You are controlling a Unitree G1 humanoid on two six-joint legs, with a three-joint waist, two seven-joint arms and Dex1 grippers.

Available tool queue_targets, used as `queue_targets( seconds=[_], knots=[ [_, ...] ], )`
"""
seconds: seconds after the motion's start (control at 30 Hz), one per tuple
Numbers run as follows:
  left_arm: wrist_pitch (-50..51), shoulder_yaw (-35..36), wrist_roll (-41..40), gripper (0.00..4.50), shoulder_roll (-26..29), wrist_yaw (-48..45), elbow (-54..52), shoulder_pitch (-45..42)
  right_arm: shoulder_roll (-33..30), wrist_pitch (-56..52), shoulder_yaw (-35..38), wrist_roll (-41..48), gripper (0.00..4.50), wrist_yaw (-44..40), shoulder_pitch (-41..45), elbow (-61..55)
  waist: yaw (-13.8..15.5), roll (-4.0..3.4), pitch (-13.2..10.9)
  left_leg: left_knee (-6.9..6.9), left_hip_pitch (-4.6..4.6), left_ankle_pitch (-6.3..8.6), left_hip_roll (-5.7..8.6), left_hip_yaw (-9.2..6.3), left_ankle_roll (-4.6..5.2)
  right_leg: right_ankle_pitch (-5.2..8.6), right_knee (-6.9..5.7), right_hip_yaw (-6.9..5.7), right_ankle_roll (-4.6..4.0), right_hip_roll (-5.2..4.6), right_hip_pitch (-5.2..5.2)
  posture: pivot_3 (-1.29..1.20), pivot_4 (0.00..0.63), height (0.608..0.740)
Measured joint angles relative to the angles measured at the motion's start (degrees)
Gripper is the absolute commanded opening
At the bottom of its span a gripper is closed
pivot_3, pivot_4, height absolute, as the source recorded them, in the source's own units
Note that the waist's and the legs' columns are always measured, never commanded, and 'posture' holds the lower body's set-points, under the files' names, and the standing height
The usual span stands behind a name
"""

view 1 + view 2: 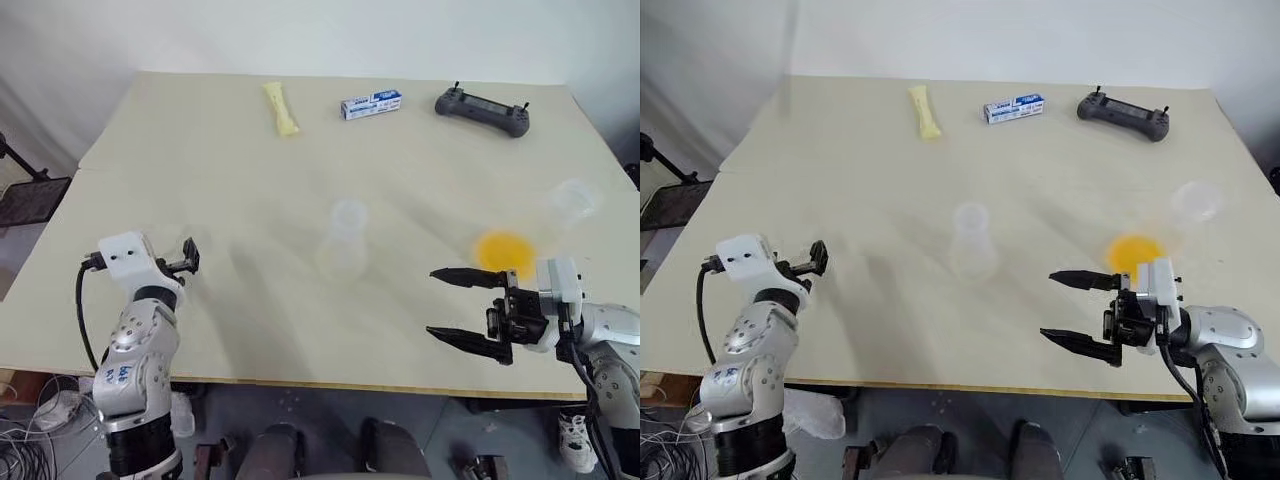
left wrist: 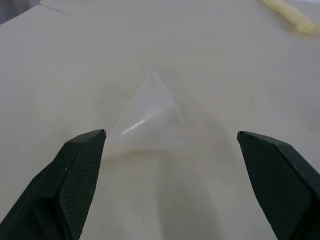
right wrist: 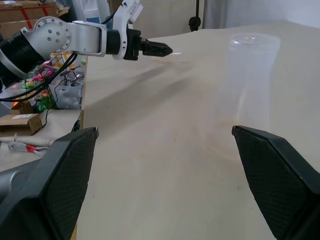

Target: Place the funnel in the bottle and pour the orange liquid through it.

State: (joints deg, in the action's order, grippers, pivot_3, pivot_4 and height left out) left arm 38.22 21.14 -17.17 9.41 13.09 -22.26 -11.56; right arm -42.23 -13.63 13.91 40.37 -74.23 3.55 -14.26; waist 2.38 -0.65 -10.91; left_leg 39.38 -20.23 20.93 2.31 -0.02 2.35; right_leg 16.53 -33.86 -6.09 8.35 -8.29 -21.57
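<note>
The clear funnel (image 2: 150,115) lies on its side on the table, just ahead of my left gripper (image 2: 171,133), whose fingers stand open on either side of it without touching. From the head, that gripper (image 1: 190,256) is at the table's left. The clear bottle (image 1: 343,242) stands upright mid-table. The orange liquid (image 1: 503,248) is a shallow pool at the bottom of a clear cup (image 1: 574,200) on the right. My right gripper (image 1: 431,301) is open and empty just in front of the cup, pointing left toward the bottle (image 3: 248,85).
Along the far edge of the table lie a pale yellow packet (image 1: 282,108), a blue-and-white box (image 1: 371,104) and a dark handheld controller (image 1: 482,110). The table's front edge (image 1: 330,382) runs just under both hands.
</note>
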Motion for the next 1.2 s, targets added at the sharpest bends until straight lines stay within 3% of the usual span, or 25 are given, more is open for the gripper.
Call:
queue_targets(
  seconds=[0.37, 0.47, 0.87, 1.2],
  knots=[
    [3.50, 1.92, 1.70, 4.47, -1.40, 4.06, 5.84, -6.68, -0.27, -0.05, 0.03, -0.73, 4.50, 0.62, -0.14, -0.01, 0.68, 0.01, -0.01, 0.15, -0.05, 0.01, -0.01, 0.04, -0.01, -0.02, -0.02, -0.06, 0.03, 0.05, -0.01, 0.00, 0.150, 0.740],
    [3.60, 3.15, 1.68, 3.93, -1.40, 4.22, 7.87, -7.89, -0.27, -0.05, 0.03, -0.87, 4.50, 0.85, -0.14, -0.01, 0.71, 0.02, -0.01, 0.17, -0.06, 0.01, -0.01, 0.03, -0.01, -0.02, -0.03, -0.08, 0.03, 0.06, 0.00, 0.00, 0.150, 0.740],
    [4.29, 4.90, 1.08, 0.18, -0.90, 3.28, 9.66, -9.58, -0.27, -0.03, 0.03, -1.51, 4.50, 1.31, -0.04, 0.01, 0.70, 0.02, -0.01, 0.20, -0.06, 0.01, -0.01, 0.04, -0.02, -0.02, -0.03, -0.08, 0.04, 0.06, 0.00, 0.00, 0.150, 0.740],
    [5.11, 5.78, -0.28, 0.05, 1.15, 0.43, 9.04, -9.62, -0.25, 0.18, 0.03, -2.61, 4.50, 1.59, -0.03, 0.34, 0.70, 0.02, -0.01, 0.20, -0.07, 0.01, -0.01, 0.03, -0.02, -0.02, -0.03, -0.08, 0.04, 0.06, 0.00, 0.00, 0.150, 0.740]
  ],
)
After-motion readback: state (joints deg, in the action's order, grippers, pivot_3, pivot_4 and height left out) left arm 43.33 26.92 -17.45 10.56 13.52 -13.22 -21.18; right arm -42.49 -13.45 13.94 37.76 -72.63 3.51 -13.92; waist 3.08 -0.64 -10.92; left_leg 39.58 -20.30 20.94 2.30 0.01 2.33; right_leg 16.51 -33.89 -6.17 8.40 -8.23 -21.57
